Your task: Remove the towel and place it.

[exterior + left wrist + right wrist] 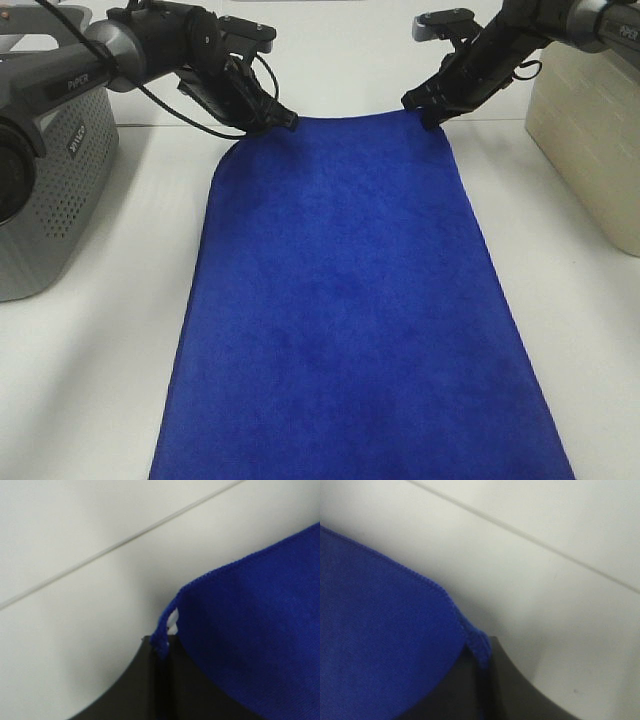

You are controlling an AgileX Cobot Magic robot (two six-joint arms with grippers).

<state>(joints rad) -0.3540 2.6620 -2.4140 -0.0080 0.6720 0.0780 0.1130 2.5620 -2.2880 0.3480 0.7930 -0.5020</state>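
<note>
With its far edge held up, the royal-blue towel [345,310] is spread out over the white table, running from the far middle to the near edge of the exterior view. My left gripper [285,122] is shut on the towel's far left corner. Up close, that corner [162,642] is pinched between the dark fingers, with a small white tag [173,621] showing beside the hem. At the far right corner my right gripper [432,115] is shut too. The right wrist view shows the hem [479,647] caught between its dark fingers.
A grey perforated basket [55,190] stands at the left edge of the table. A cream-coloured bin [590,140] stands at the right. A thin seam line [120,542] runs across the table behind the towel.
</note>
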